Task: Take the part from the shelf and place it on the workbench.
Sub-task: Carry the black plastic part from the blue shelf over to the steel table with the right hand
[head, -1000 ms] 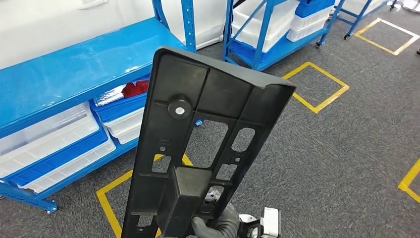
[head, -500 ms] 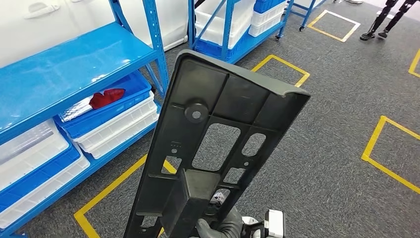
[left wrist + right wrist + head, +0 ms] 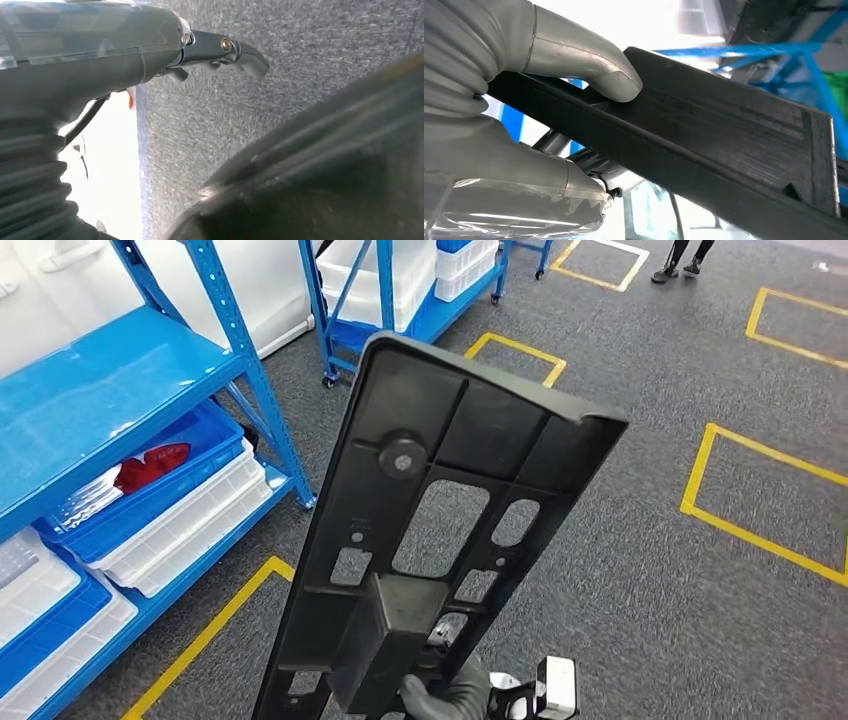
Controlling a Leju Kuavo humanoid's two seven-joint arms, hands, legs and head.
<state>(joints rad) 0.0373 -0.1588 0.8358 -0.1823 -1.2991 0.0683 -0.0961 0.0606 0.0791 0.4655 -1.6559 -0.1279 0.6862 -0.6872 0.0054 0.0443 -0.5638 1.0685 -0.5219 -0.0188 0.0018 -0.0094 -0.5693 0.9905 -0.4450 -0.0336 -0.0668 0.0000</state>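
Observation:
The part (image 3: 450, 450) is a long black plastic panel with ribs and cut-outs, standing upright close in front of me in the head view. My right hand (image 3: 445, 695) grips its lower end from below. In the right wrist view my right hand (image 3: 524, 100) clamps the part's dark edge (image 3: 734, 130) between thumb and fingers. My left hand (image 3: 100, 50) hangs over the grey carpet with its dark fingers (image 3: 240, 50) stretched out and nothing in them.
A blue shelf (image 3: 90, 400) stands at the left with white bins (image 3: 180, 530) and a blue bin holding something red (image 3: 150, 465). A second blue rack (image 3: 385, 290) is behind it. Yellow floor markings (image 3: 740, 530) cross the carpet. A person's legs (image 3: 690, 255) stand far right.
The camera has turned: the shelf and racks have slid left in the picture, and more marked carpet shows at the right. The part stays upright in my right hand.

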